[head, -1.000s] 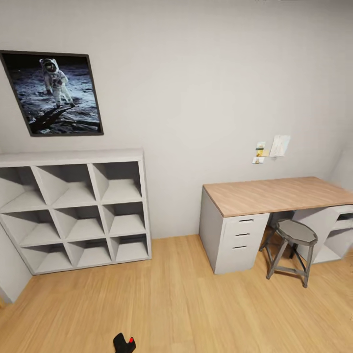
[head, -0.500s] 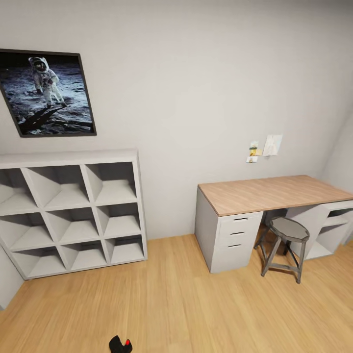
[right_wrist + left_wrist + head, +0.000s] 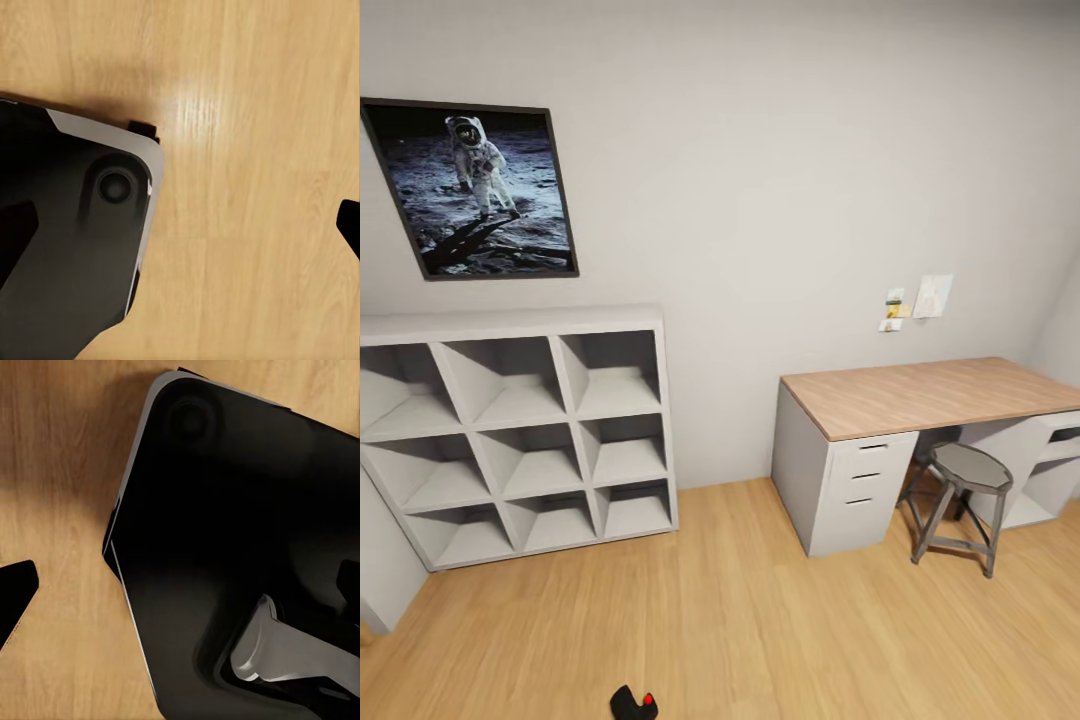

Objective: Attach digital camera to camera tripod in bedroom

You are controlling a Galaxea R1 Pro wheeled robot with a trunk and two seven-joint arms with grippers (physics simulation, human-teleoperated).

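In the head view, the bedroom's pale grey wall [image 3: 780, 180] ran across the whole back, with a framed astronaut picture [image 3: 475, 203] hung high on it and a few small paper notes [image 3: 915, 300] pinned lower toward the right. A white cube shelf [image 3: 520, 435] stood against that wall at the left, and a wooden-top desk [image 3: 920, 395] with a drawer unit [image 3: 860, 490] stood at the right, its far end cut by the frame's edge. A grey round stool [image 3: 965, 495] sat just in front of the desk, partly tucked under its top. Between shelf and desk lay an open strip of wall and a broad stretch of bare light wood floor [image 3: 760, 620] reaching to the near edge. At that near edge the digital camera [image 3: 634, 704], black with a red spot, showed partly cut off; what held it could not be told. In the left wrist view, a black rounded body with a pale rim [image 3: 225, 547] lay over wood floor, and a dark tip [image 3: 13, 592] entered at one edge; the left jaws' spread could not be told. In the right wrist view, a similar black panel [image 3: 67, 247] sat over floor with a dark sliver [image 3: 350, 225] at the edge; the right jaws' spread could not be told.
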